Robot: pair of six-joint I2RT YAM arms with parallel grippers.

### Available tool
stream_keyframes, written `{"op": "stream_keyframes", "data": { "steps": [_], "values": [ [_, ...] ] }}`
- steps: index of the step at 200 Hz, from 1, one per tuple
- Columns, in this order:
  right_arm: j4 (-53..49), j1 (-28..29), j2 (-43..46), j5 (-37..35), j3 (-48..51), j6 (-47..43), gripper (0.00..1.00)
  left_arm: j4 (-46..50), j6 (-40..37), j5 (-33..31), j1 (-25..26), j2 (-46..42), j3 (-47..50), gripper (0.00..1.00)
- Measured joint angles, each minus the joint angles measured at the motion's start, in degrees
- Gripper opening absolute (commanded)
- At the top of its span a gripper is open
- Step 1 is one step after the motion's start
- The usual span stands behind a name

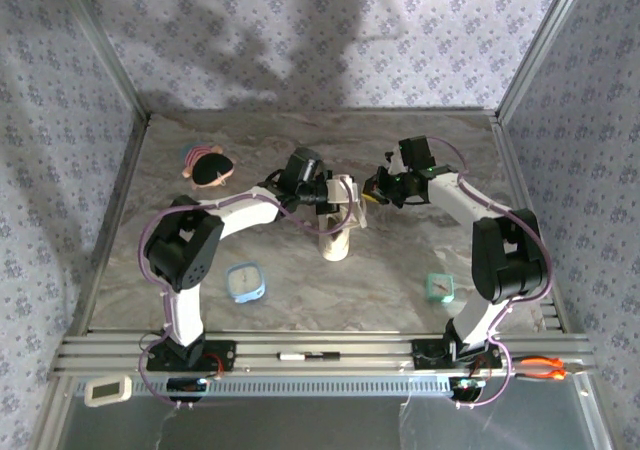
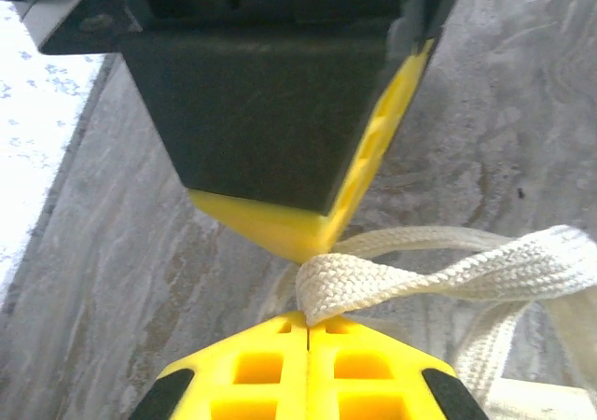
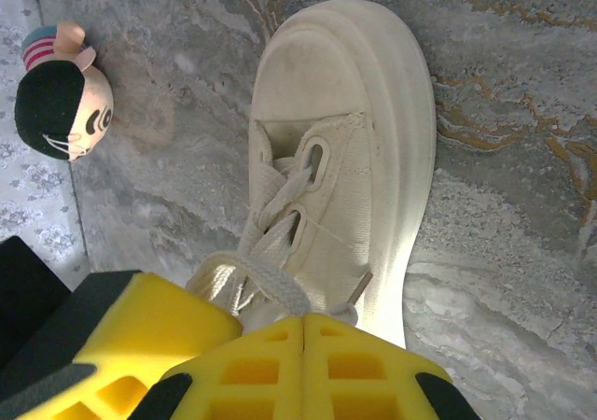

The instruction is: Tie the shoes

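Shoe (image 1: 336,242), cream, lies mid-table between both arms. Laces (image 2: 420,273) threaded, no bow visible. Left gripper (image 2: 306,294) pinches one strand; right gripper (image 3: 261,322) closed, apparently on another. Knot judged unfinished.

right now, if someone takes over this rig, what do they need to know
Left gripper: shut on a flat lace strand.
Right gripper: looks shut on a lace section above the shoe's opening.
Shoe: sole down, between the two grippers.
Done: lace gripped on each side.
Left: no knot or bow visible. Cross the laces, knot them, then make the bow.
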State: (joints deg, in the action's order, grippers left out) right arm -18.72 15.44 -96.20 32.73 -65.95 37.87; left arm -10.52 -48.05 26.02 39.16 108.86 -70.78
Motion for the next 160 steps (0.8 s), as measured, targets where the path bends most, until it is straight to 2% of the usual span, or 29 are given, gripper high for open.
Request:
{"op": "stream_keyframes", "data": {
  "steps": [26, 33, 53, 76, 111, 160],
  "values": [
    [0.02, -0.02, 0.44, -0.04, 0.0, 0.0, 0.0, -0.81, -1.09, -1.46, 0.37, 1.11, -0.02, 0.0],
    [0.0, -0.02, 0.48, -0.04, 0.0, 0.0, 0.0, -0.85, -1.49, -1.77, 0.59, 1.6, -0.02, 0.04],
    [0.0, -0.02, 0.9, -0.39, 0.0, 0.0, 0.0, -1.36, -2.47, -2.91, 1.14, 2.84, 0.02, 0.24],
    [0.0, -0.02, 1.4, -0.44, 0.0, -0.02, 0.0, -2.21, -2.27, -4.04, 1.4, 2.91, 0.13, 0.31],
    [0.02, 0.0, 1.88, -0.42, 0.02, -0.04, 0.0, -2.73, -1.97, -4.85, 1.38, 2.36, 0.55, 0.38],
    [0.07, 1.14, 2.21, -0.39, 0.7, -0.13, 0.0, -1.4, -0.55, -4.83, 1.36, -1.97, 2.21, 0.41]
  ]
}}
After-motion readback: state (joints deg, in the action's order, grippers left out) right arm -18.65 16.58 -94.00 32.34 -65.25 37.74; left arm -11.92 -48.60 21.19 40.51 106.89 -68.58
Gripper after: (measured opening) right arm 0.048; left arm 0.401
